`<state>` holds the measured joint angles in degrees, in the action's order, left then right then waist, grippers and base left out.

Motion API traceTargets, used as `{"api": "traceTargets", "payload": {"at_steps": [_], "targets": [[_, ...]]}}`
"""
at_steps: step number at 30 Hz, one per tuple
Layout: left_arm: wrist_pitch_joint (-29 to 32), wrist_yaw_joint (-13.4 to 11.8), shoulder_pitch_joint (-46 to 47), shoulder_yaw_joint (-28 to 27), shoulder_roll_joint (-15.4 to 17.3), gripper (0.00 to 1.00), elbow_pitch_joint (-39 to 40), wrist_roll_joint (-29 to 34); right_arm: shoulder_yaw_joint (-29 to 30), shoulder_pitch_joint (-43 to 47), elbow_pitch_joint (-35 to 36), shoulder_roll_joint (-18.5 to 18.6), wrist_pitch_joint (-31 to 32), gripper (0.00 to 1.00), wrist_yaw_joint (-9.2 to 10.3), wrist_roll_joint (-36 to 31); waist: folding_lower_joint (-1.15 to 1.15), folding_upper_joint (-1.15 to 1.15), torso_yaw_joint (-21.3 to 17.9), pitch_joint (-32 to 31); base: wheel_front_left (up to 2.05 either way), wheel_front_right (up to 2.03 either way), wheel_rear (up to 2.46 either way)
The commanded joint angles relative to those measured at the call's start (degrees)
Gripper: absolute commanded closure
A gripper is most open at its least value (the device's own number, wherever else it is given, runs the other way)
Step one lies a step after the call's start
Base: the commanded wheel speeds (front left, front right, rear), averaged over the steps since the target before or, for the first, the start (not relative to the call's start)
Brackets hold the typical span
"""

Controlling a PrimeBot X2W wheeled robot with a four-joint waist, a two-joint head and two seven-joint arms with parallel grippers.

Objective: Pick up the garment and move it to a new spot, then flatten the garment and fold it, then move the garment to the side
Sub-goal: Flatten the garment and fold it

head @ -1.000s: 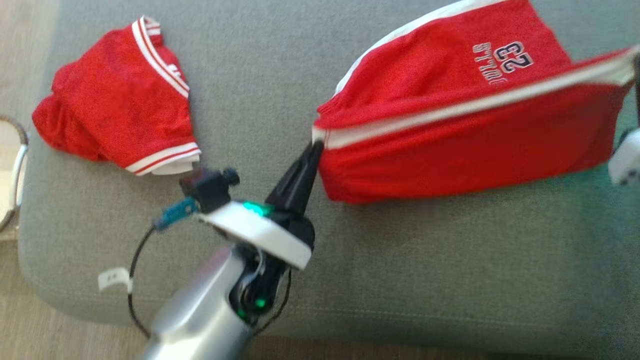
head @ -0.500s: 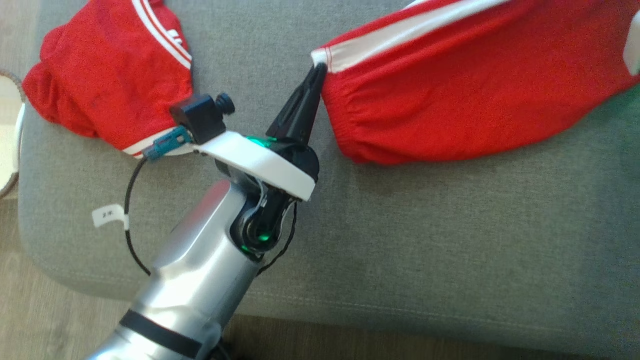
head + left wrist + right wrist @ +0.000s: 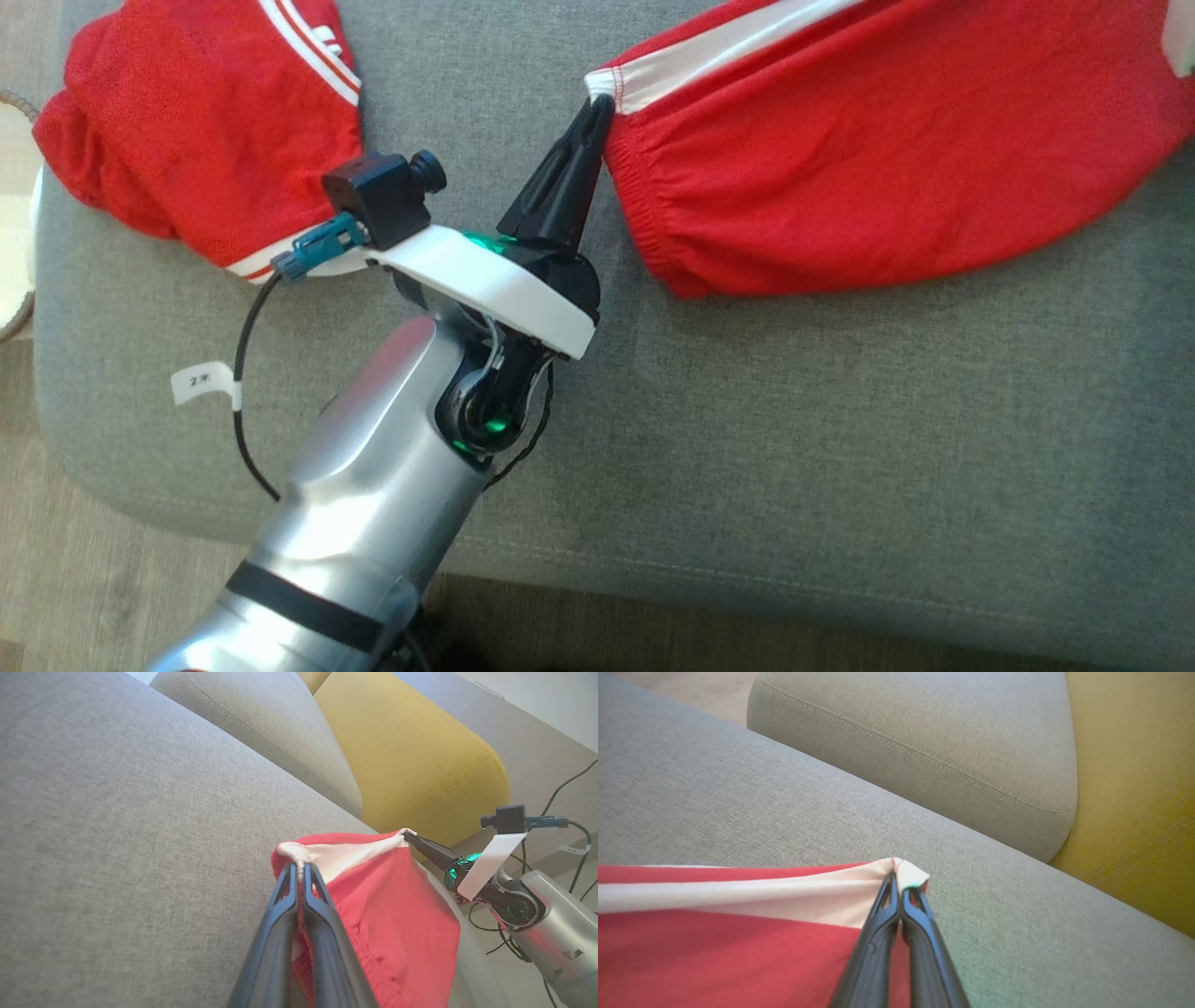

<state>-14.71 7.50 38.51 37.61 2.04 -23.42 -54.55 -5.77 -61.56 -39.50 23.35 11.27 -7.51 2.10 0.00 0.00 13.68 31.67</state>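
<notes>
Fingers [image 3: 280,928] of our left gripper [image 3: 300,870] are pressed together, pinching the white-banded corner of the red garment [image 3: 387,914]; we see no gap between them. From the head view the left gripper [image 3: 597,105] meets the red garment [image 3: 887,159] at its left corner, where the white stripe ends. Our right gripper [image 3: 900,877] is likewise closed tight on a white corner of the red garment [image 3: 714,952]. The left wrist view shows the right gripper [image 3: 411,837] at the far end of the same white edge, which runs taut between the two grips. Below that edge the red cloth bunches onto the grey seat cushion [image 3: 840,420]; the held edge is clear of the cushion. The garment's upper and right parts are cut off by the head view's frame, and a white piece [image 3: 1180,37] at the right edge is too cropped to identify. A second red garment [image 3: 187,121] with white trim lies well apart to the left on the same cushion, its top cut off and its lower hem partly hidden behind our wrist camera [image 3: 383,191]. Beyond: grey back cushion [image 3: 924,732], yellow cushion [image 3: 411,756] beside it, and wooden floor [image 3: 56,597] along the seat's near edge.
</notes>
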Motion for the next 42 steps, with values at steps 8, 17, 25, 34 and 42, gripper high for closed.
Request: {"api": "traceTargets", "payload": {"at_steps": [8, 17, 25, 34, 42], "targets": [[-0.3, 0.0, 1.1, -2.7, 0.9, 0.0, 0.9, 1.0, -2.1, -4.0, -3.8, -0.6, -6.7, 0.0, 0.02, 2.1, 0.0, 0.0, -0.8, -0.2, 0.0, 0.0, 0.0], [-0.3, -0.9, -3.0, -8.1, 0.8, 0.0, 2.1, 11.3, 0.4, 2.1, -4.4, -3.0, -8.2, 0.0, 0.02, 12.4, 0.0, 0.0, -2.7, -4.3, 0.0, 0.0, 0.0], [-0.3, -7.1, -13.4, -12.4, 0.8, 0.0, 14.7, 32.3, 2.7, 9.1, -4.1, -1.4, -4.0, 0.0, 0.02, 17.9, 0.0, 0.0, -3.0, -7.3, 0.0, 0.0, 0.0], [-0.3, -11.5, -21.2, -9.4, 0.8, 0.0, 22.8, 36.3, 4.4, 11.8, -8.2, 1.3, -0.5, 0.0, 0.02, 18.4, 0.0, 0.0, 1.9, -8.3, 0.0, 0.0, 0.0], [-0.3, -13.1, -23.2, -6.6, 0.8, 0.0, 24.7, 36.0, 6.5, 11.6, -16.7, -0.5, 2.1, 0.0, 0.02, 12.7, 0.0, 0.0, 4.7, -9.4, 0.0, 0.0, 0.0]]}}
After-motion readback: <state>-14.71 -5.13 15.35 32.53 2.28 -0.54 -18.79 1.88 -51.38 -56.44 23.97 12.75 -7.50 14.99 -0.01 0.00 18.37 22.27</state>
